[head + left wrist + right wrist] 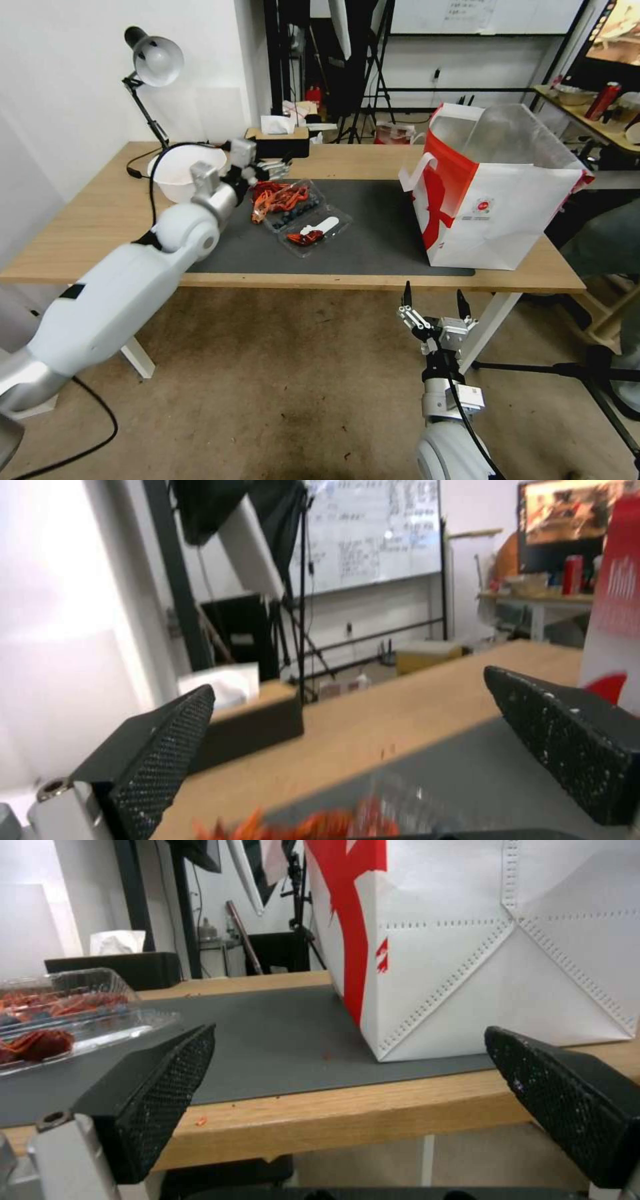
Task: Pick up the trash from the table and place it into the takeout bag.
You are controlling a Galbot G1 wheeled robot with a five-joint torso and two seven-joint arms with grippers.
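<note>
From the head camera I see one clear plastic clamshell container (303, 215) lying opened flat on the dark grey mat (373, 230), left of its middle. Its far half holds a tangle of orange-red scraps with some dark blue round pieces; its near half holds a red scrap and a white strip. In the right wrist view the same container (73, 1010) looks thin and glossy with a ribbed rim.

One takeout bag (490, 187) stands upright on the right end of the mat, mouth open, silver lining showing, red swirl panel facing the container, one white handle on that side, a small red logo on the near face. Bag and container are well apart.

My left pincer (270, 170) hovers over the far edge of the container, jaws spread with nothing between them; in its wrist view the pads (163, 750) are wide apart above the orange scraps. My right pincer (433, 300) hangs just in front of the near edge of the worktop (100, 220), slightly above its surface, released and empty.

One white bowl (177, 175) sits on the worktop's left, beside one desk lamp (153, 63), with one tissue box (279, 141) behind.
</note>
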